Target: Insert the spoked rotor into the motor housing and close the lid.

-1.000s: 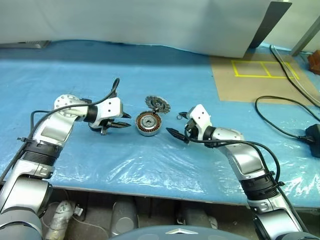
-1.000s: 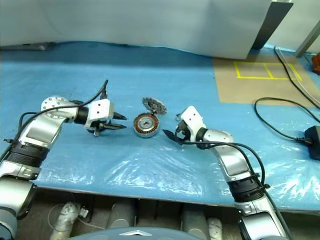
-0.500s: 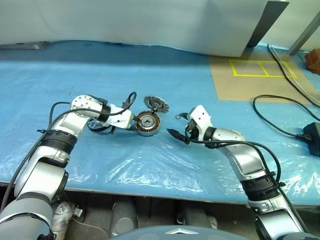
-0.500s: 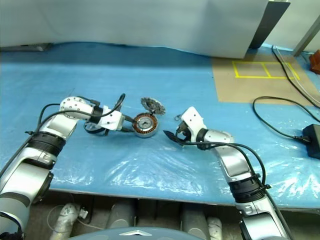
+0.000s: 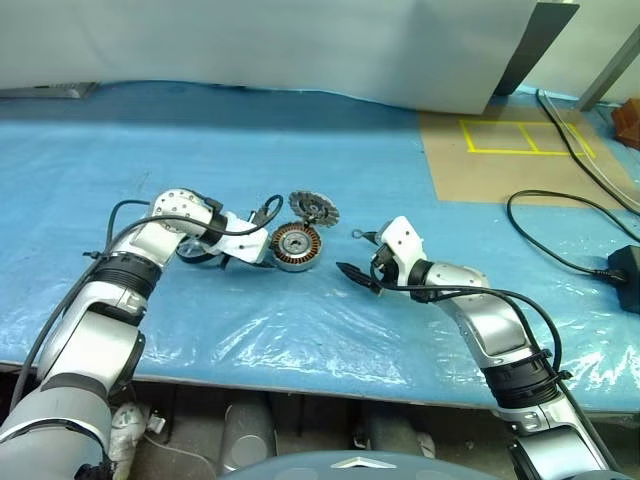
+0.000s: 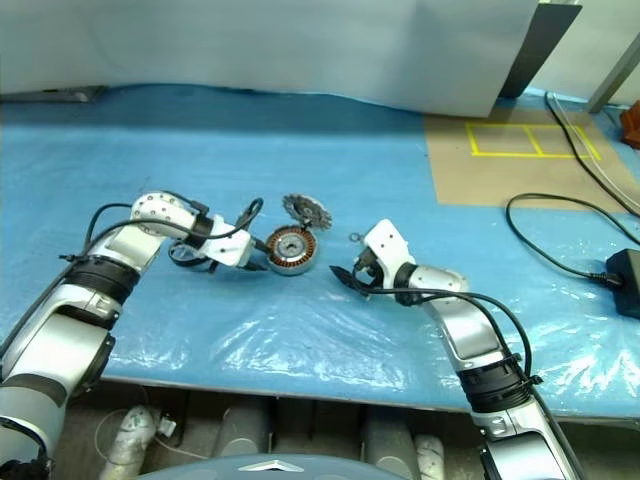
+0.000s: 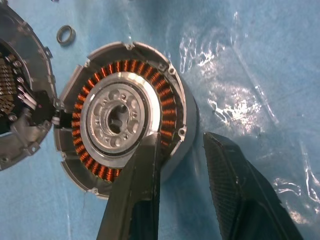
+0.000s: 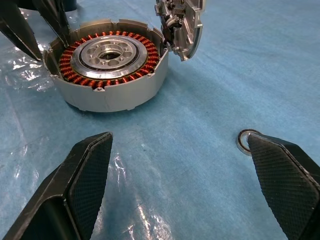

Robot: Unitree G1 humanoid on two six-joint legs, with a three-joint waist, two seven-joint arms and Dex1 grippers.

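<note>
We see a desk (image 5: 400, 130) covered with a blue plastic sheet (image 5: 300, 320), and on its far right part a brown board (image 5: 500, 170) with yellow tape lines. A black cable (image 5: 560, 215) lies on the sheet at the right.

Near the middle of the sheet the motor housing (image 5: 298, 246) stands upright, with its open side up, so the copper-orange windings around the grey hub are visible. The lid (image 5: 313, 208) leans tilted against the far rim of the housing, touching it; its inner face with dark parts is turned to us.

The left hand (image 7: 180, 150) is at the left side of the housing. Its two black fingers are a little apart: one finger (image 7: 140, 190) lies over the rim and the windings, the other is outside the wall. If they press the wall, we cannot tell.

The right hand (image 8: 175, 165) is to the right of the housing, apart from it, with fingers spread wide and gripping nothing. A small metal ring (image 8: 246, 141) lies on the sheet just beside one fingertip.
</note>
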